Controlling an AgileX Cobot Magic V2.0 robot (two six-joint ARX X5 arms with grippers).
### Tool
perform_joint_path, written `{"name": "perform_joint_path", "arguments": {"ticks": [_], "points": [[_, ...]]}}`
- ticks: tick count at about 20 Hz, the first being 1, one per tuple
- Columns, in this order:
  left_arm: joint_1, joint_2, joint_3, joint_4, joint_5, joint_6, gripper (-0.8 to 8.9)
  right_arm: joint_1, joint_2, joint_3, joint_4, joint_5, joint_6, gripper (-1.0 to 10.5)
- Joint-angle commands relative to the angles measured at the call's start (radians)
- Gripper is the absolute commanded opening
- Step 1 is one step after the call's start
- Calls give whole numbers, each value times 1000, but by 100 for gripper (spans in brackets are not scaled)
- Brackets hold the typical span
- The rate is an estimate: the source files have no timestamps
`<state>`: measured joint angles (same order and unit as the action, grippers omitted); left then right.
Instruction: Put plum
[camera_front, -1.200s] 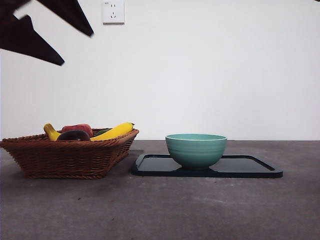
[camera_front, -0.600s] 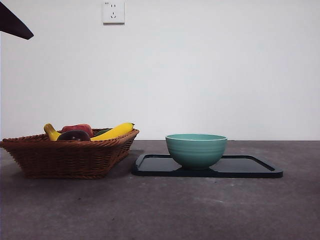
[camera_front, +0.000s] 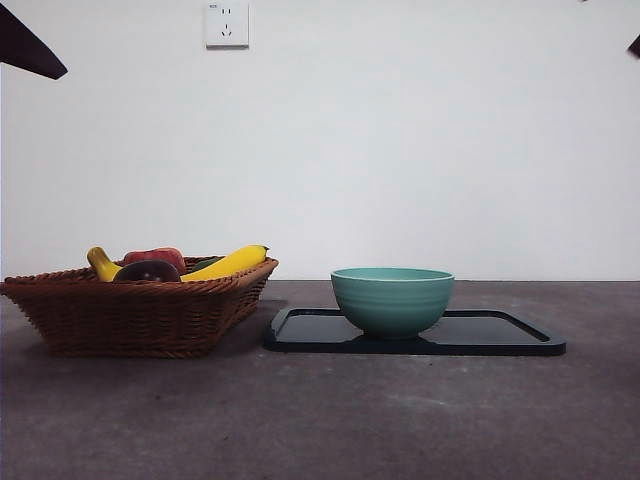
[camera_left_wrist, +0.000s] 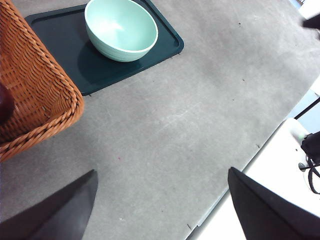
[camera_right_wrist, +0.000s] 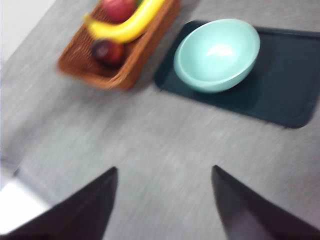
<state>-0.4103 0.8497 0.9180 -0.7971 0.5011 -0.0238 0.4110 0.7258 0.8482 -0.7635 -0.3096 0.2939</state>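
Note:
The plum is dark maroon and lies in the brown wicker basket at the left, beside a banana and a red fruit. The right wrist view shows the plum at the basket's near corner, and it is a dark sliver in the left wrist view. My left gripper hangs open and empty high over bare table, off to the side of the basket. My right gripper is also open and empty, high above the table at the far right, away from the basket. Both arms show only as black tips in the front view's top corners.
A teal bowl stands on a black tray to the right of the basket. A yellow banana and a red fruit share the basket. The table edge shows in the left wrist view.
The dark arm at the front view's top left has pulled up and away until only a tip remains. A small black tip has come in at the top right.

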Motion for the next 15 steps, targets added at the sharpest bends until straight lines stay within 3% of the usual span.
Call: {"name": "perform_joint_path", "arguments": {"ticks": [1,15], "points": [[-5,6,22,5,6,13,409,3,99,49,60,31,39,326],[-5,6,22,12,6,16,409,-113,880,475,146,56,-87,325]]}}
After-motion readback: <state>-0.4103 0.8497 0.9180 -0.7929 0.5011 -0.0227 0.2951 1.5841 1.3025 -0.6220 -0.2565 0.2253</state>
